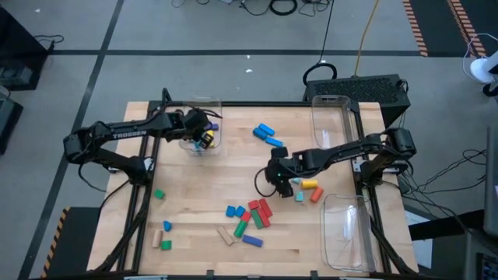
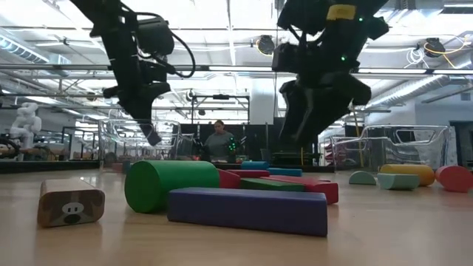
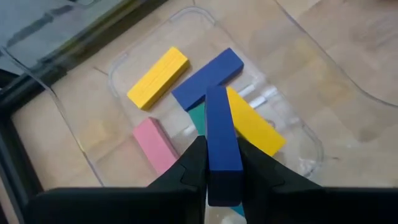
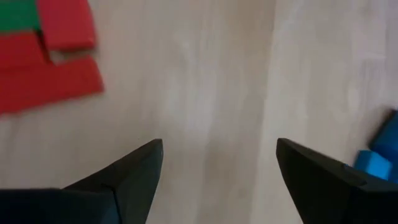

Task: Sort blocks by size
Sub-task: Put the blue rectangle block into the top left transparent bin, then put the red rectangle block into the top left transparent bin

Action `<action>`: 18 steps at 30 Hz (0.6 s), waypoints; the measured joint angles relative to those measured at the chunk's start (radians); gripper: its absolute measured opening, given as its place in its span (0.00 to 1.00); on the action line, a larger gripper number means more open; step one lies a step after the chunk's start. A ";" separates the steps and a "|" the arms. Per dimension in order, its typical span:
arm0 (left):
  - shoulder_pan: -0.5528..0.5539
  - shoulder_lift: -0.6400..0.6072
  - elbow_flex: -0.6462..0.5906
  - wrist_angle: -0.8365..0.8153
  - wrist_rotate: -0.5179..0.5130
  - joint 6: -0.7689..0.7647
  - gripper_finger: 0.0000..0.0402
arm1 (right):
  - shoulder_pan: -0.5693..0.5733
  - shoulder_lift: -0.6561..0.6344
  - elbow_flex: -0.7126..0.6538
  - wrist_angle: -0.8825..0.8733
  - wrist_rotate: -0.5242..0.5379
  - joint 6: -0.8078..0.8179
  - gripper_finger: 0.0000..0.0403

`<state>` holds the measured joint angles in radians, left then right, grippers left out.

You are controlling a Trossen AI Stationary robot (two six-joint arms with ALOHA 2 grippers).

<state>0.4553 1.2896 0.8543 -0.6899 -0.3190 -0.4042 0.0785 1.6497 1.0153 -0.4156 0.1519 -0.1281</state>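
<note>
Grey workshop floor with cables surrounds the pale wooden surface [image 1: 210, 194], and in the low view a person [image 2: 219, 142] sits far back among railings.

Largest on the surface are three clear plastic rectangular bins. One bin [image 1: 331, 117] stands at about 1 o'clock, another clear bin [image 1: 346, 233] at about 4 o'clock, and a smaller clear tray [image 3: 124, 62] sits at about 11 o'clock under the left arm.

The left gripper [image 3: 222, 168] hangs over that tray, its fingers clamped on a dark blue wooden bar [image 3: 221, 146] held upright above the contents. In the tray lie a yellow flat bar [image 3: 158, 77], a second blue bar [image 3: 208, 78], a yellow slab [image 3: 255, 127], a pink bar [image 3: 155, 144] and a sliver of green, some of them overlapping.

The right gripper [image 1: 274, 175] hovers near the surface's centre, its fingers spread wide apart over bare wood, holding nothing. In its wrist view red bars [image 4: 50, 68] lie on one side and a light blue piece [image 4: 379, 158] on the other.

Loose blocks: a cluster of red, green and blue bars [image 1: 253, 216] at about 6 o'clock, three blue blocks [image 1: 267, 134] at about 12 o'clock, a yellow cylinder [image 1: 310, 184] and an orange piece [image 1: 317, 194] just beside the right gripper, and small green, blue and plain-wood pieces [image 1: 162, 233] at about 8 o'clock.
</note>
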 joint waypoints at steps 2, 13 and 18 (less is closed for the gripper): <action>0.010 0.000 0.000 0.000 0.001 0.002 0.26 | 0.011 0.000 0.000 0.019 -0.003 0.062 0.75; 0.007 -0.009 0.000 0.003 -0.009 0.085 0.52 | 0.071 0.000 0.000 -0.039 -0.001 0.167 0.74; -0.066 -0.062 0.000 0.050 -0.011 0.150 0.53 | 0.087 0.000 0.000 0.002 -0.049 0.181 0.74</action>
<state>0.3896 1.2273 0.8547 -0.6397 -0.3302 -0.2537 0.1658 1.6497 1.0153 -0.4139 0.1030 0.0524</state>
